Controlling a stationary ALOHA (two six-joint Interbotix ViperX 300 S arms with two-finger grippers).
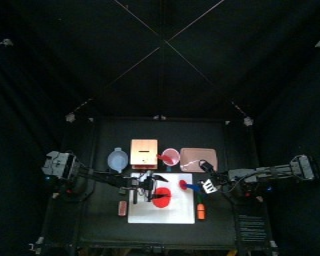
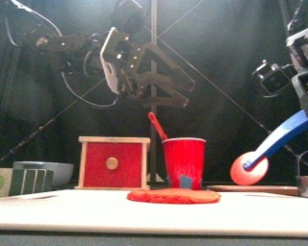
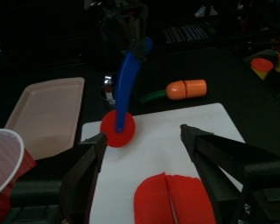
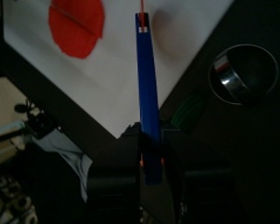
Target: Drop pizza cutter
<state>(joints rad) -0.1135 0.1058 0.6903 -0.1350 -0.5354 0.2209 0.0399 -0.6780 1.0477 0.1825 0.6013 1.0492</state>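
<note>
The pizza cutter has a blue handle (image 3: 129, 77) and a red wheel (image 3: 119, 126). My right gripper (image 4: 146, 133) is shut on the handle's far end, and in the front view the pizza cutter (image 2: 275, 144) hangs slanted with its wheel (image 2: 253, 169) just above the table's right side. In the left wrist view the wheel is at the corner of the white board (image 3: 178, 144). A flat red pizza (image 2: 173, 195) lies on that board. My left gripper (image 2: 151, 85) hangs open above the pizza, empty.
A red cup (image 2: 184, 159) with a red stick in it and a red box (image 2: 115, 161) stand behind the pizza. A pink tray (image 3: 42, 101), an orange-and-green toy (image 3: 187, 87) and a metal bowl (image 4: 245, 72) lie around the board.
</note>
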